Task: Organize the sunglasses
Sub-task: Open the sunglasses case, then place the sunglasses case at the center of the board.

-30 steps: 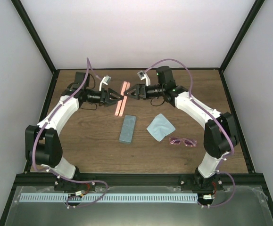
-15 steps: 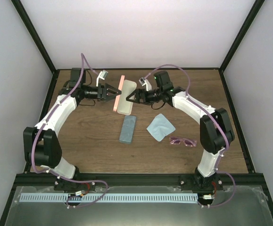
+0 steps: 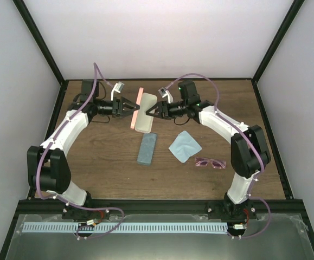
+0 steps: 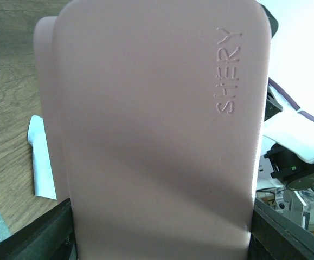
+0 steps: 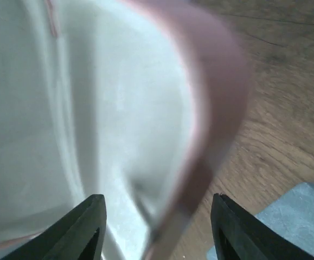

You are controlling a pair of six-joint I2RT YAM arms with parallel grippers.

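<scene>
the oblong pink case now stands open. left hand grips it; right hand sits open around its lid. pinkish-purple plastic sunglasses lie on the worktop, ready for packing.

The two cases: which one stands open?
The pink case in the left pincer, its pale lining showing; the blue-grey case lies shut on the table.
</scene>
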